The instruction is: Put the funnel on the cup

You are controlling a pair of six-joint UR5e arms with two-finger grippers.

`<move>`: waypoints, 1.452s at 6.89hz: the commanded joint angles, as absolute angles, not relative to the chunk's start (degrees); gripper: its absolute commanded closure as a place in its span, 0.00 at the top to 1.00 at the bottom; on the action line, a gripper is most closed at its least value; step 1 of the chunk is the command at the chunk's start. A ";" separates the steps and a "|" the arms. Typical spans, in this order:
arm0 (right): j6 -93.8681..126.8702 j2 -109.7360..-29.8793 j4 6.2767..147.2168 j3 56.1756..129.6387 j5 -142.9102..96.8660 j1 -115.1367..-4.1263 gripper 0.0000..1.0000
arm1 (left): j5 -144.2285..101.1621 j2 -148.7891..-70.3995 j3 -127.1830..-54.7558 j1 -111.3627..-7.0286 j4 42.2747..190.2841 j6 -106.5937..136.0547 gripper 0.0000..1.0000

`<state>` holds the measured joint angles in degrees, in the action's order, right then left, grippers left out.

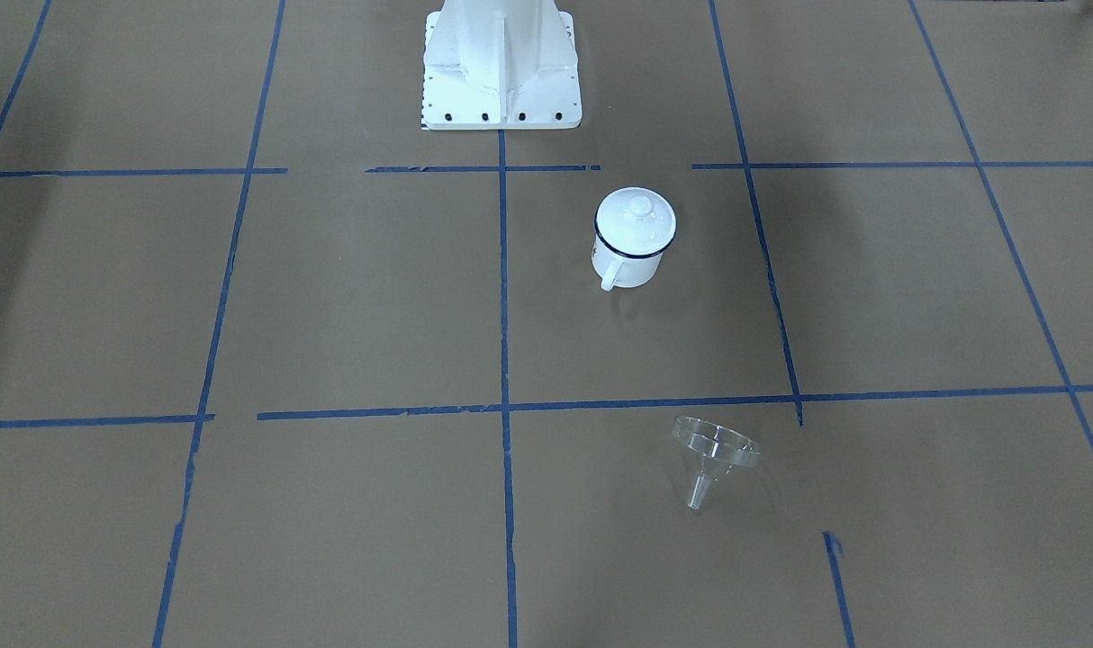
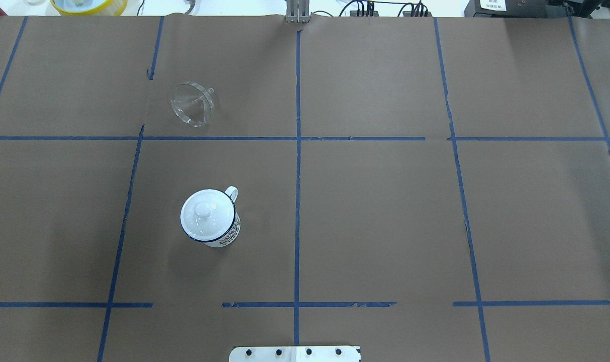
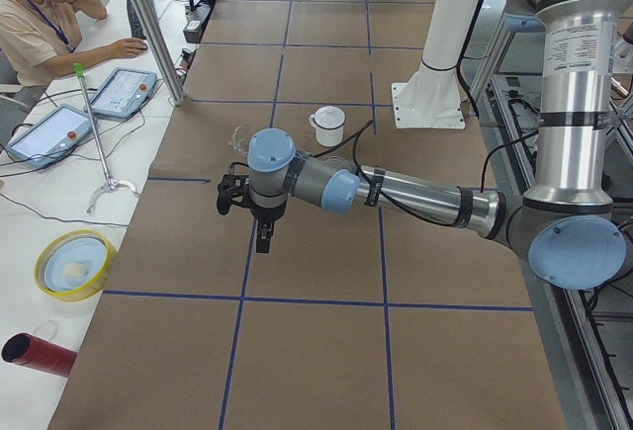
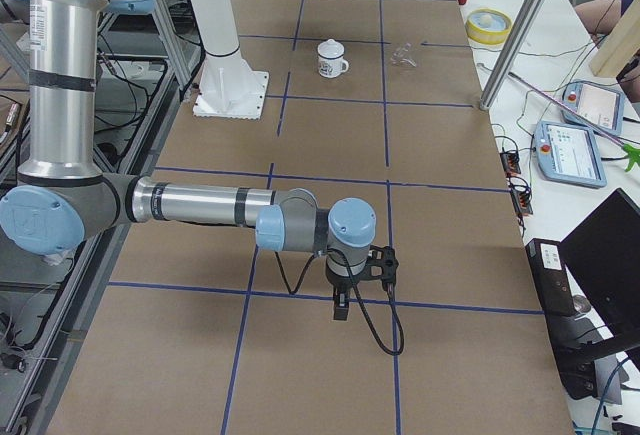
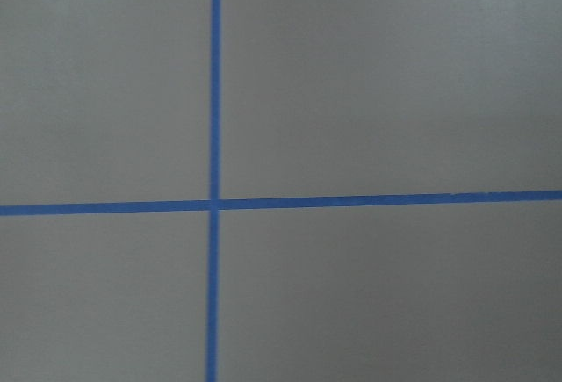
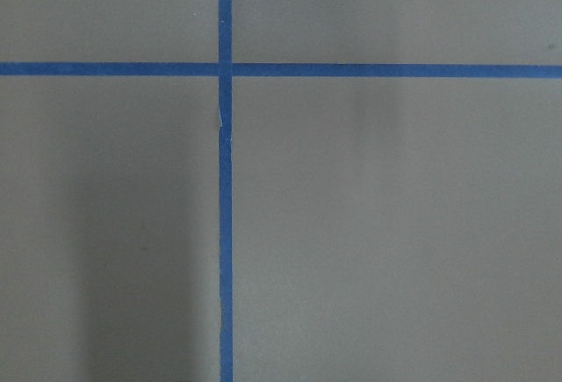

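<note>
A lid (image 1: 636,220) hides the inside of the cup (image 1: 635,261) from us. Well apart from the cup, we see the left gripper (image 3: 262,239) and right gripper (image 4: 342,307) with their jaws open. Behind the cup, the robot base (image 1: 501,81) is cut off.

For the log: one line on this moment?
funnel: on side, apart | cup: lid on | left end effector, right end effector: away, open

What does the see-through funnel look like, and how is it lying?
The funnel is clear, like glass or plastic, with a wide round mouth, a small tab on its rim and a short thin spout. It lies tipped on its side on the brown table, spout pointing away from the robot. Nothing else touches it; the cup stands apart, nearer the robot.
</note>
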<state>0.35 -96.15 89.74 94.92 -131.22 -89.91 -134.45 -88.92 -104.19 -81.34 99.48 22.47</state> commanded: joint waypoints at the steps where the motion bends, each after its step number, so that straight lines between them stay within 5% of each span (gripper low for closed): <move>1: 0.35 -96.15 89.74 94.92 -131.22 -89.91 1.00 | -134.38 -92.88 -106.25 -75.17 99.67 36.76 1.00; 10: 0.35 -96.15 89.74 94.92 -131.22 -89.91 1.00 | -118.05 -117.76 -112.86 -38.53 83.15 83.02 0.92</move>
